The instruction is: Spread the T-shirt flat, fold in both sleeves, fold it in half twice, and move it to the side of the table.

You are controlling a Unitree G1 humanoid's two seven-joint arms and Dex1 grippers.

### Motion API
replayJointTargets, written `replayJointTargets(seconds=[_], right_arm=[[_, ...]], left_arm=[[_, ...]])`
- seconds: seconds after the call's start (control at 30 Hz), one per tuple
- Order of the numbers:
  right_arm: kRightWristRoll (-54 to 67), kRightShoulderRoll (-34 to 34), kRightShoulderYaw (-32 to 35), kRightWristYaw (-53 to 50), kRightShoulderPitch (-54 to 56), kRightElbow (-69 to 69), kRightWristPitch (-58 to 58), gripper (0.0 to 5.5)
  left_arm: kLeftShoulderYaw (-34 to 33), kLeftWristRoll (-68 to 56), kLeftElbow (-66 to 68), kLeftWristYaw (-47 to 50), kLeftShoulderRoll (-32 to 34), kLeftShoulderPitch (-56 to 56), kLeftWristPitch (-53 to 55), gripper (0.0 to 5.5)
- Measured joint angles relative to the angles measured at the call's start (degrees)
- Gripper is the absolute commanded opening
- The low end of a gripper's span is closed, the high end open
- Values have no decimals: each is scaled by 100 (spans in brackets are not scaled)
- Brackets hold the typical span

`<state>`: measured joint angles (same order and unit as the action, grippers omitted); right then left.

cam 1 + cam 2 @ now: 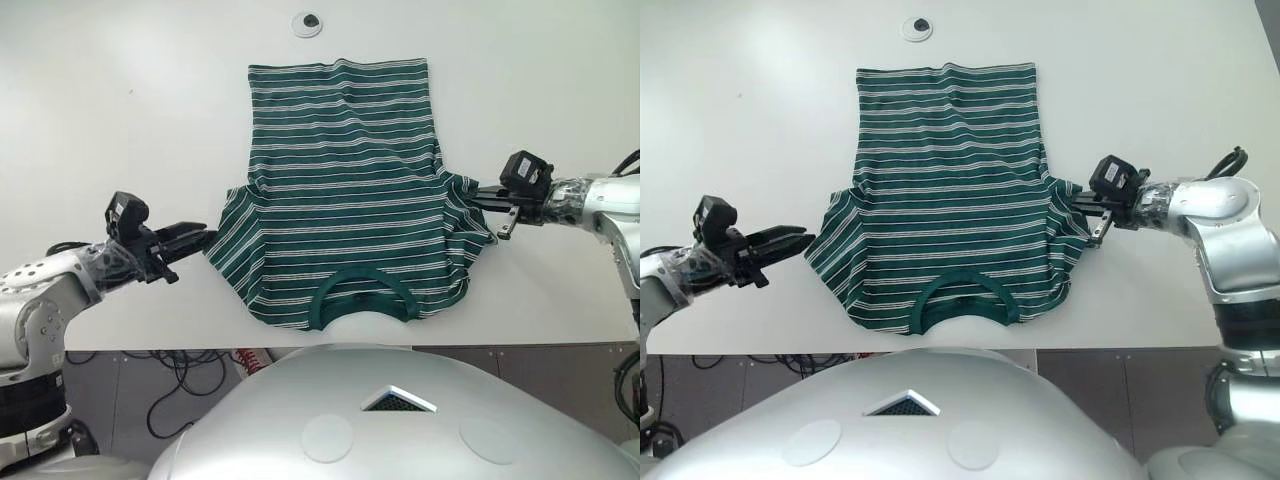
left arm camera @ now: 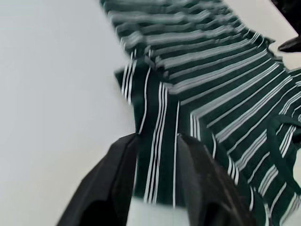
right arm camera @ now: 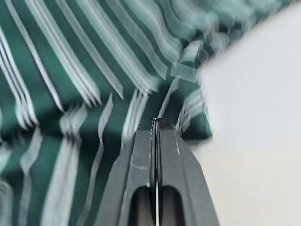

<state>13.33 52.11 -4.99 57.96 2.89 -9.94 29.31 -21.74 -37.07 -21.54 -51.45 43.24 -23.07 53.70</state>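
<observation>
A dark green T-shirt (image 1: 345, 190) with white stripes lies on the white table (image 1: 120, 120), its collar (image 1: 365, 290) near the front edge and its hem at the far side. The body is mostly flat. The right sleeve is bunched in close to the body; the left lies spread out. My left gripper (image 1: 205, 238) is open at the left sleeve (image 2: 155, 117), with one finger on each side of the sleeve's edge. My right gripper (image 3: 155, 121) is at the crumpled right sleeve (image 1: 465, 215), shut, with its tips pinching a fold of the fabric.
A small white round disc (image 1: 307, 24) with a dark centre sits on the table beyond the hem. Bare tabletop stretches to the left and right of the shirt. The front edge (image 1: 150, 345) runs just below the collar, with cables on the floor under it.
</observation>
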Motion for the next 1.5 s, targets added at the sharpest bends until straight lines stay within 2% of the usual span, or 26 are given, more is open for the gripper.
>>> replayJointTargets(seconds=[0.13, 0.33, 0.73, 0.93, 1.07, 1.3, 1.5], right_arm=[[252, -15, 221, -55, 287, -125, 134, 0], [365, -63, 240, -67, 400, -145, 187, 0], [240, -212, 179, -152, 380, -18, 71, 0], [229, -212, 179, -197, 222, -17, 12, 0], [216, -212, 178, -207, 156, -19, 6, 0], [296, -463, 256, -580, 193, 235, 416, 0], [650, -661, 489, -725, 16, 286, 1023, 98]], left_arm=[[98, 77, 111, 20, 17, -240, -52, 167], [365, 275, 557, -40, 45, -383, -730, 167], [524, 101, 581, -170, 78, -465, -944, 2], [-51, -742, 329, -47, -108, -58, -557, 2], [-29, -1098, 0, 35, -177, 143, -389, 2], [1250, -1124, -442, 471, -799, 549, -295, 2], [1808, -632, -93, 534, -889, 396, -572, 92]])
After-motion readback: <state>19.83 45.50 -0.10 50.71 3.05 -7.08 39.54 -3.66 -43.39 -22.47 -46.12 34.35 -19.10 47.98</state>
